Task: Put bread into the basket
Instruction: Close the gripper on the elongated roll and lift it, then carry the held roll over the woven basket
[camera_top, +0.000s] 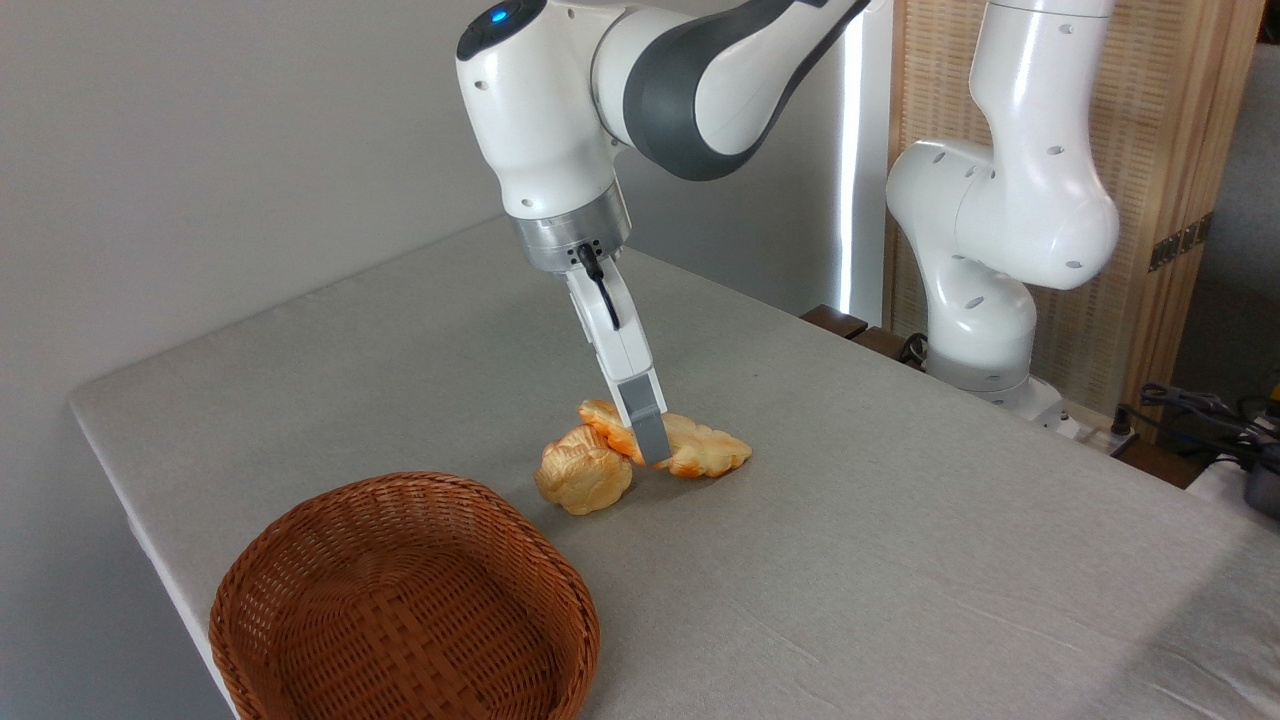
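Note:
The bread (705, 448), a long flat braided loaf, pale golden with orange-brown edges, lies on the grey table near its middle. My gripper (652, 450) comes down at a slant onto the loaf's middle. I see it side-on, so only one grey fingertip (648, 432) shows, in front of the loaf; the other is hidden behind it. Whether the jaws press on the loaf cannot be made out. The basket (400, 482), round, woven and reddish-brown, stands with nothing in it at the table's front left corner, well apart from the loaf.
A small round knobbly golden bun (583, 481) sits right against the loaf's left end, between loaf and basket. The arm's white base (985, 330) stands at the table's far right edge. Cables (1200, 410) lie beyond that edge.

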